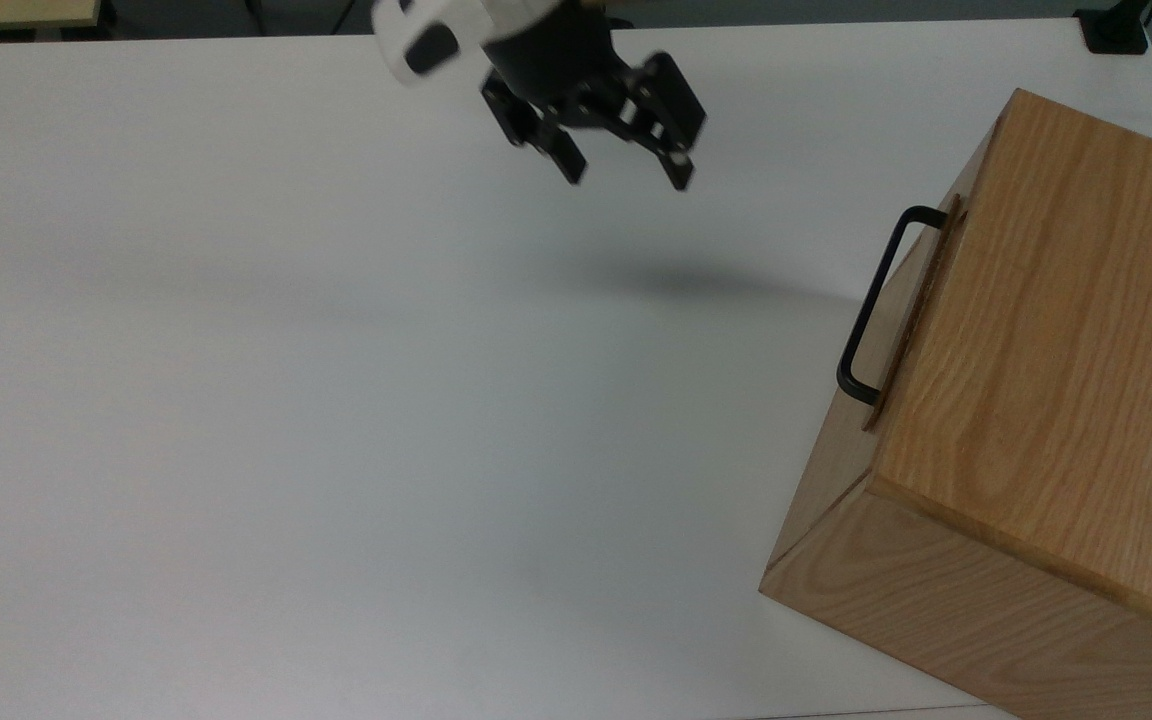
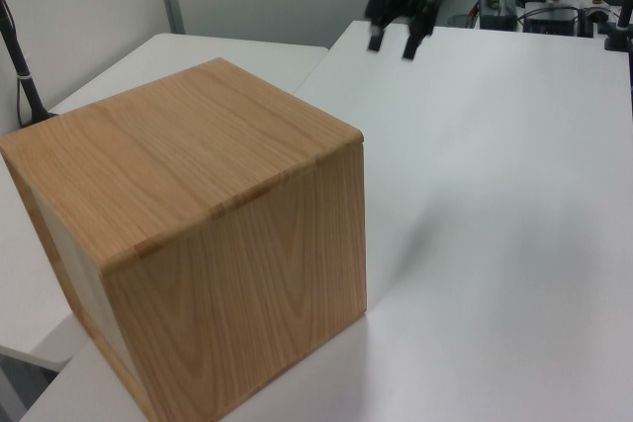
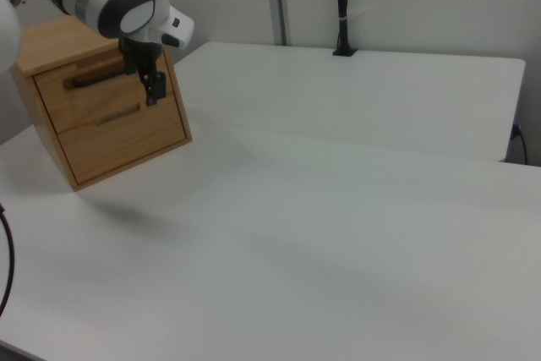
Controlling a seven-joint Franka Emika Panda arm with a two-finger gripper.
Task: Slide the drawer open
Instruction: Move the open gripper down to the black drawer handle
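1. The black two-finger gripper [image 1: 624, 180] on the white arm hangs above the white table [image 1: 336, 400] with its fingers spread wide, holding nothing
2. The light-wood drawer with a black U-shaped bar handle [image 1: 874, 300] sits closed in the oak cabinet box [image 1: 1056, 330], at the top view's right, well apart from the gripper

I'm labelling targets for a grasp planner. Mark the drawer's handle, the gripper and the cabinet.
drawer's handle [image 1: 865, 306]: top view, middle of the black bar.
gripper [image 1: 626, 178]: top view, midway between the open fingertips.
cabinet [image 2: 168, 160]: left view, its wood-grain top face.
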